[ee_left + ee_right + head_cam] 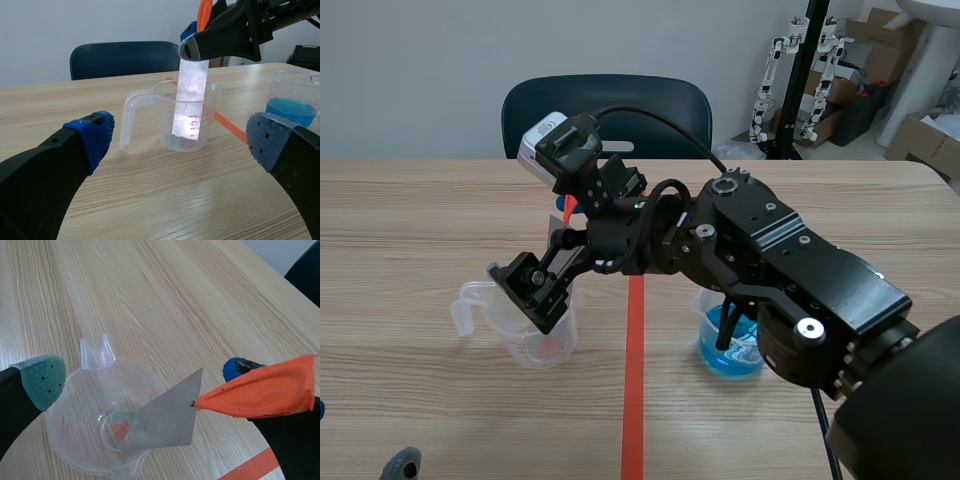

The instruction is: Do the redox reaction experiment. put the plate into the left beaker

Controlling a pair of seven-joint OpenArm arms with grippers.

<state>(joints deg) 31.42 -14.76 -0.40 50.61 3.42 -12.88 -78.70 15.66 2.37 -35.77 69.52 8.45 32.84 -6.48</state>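
Evidently 1 plate (165, 417) is in play, a thin grey metal strip. It is found standing inside the clear left beaker (167, 120), its lower end down at the beaker floor and its upper end resting against the blue-padded finger (260, 390) of the right gripper (122, 390). That claw is seen spread apart: the green pad (42, 377) is held well clear of the strip, so nothing is clamped. The left gripper (180, 142) is likewise spread wide, near the beaker, with nothing held.

The strip is judged light, stiff and smooth, and liable to slip between soft pads. It would best be pinched across its 2 flat faces at the upper end, above the rim. The beaker looks like light plastic and could be tipped by a sideways push.

Counted: 1 plate; 2 beakers, namely the clear one and a blue-liquid beaker (292, 107); and 2 grippers.
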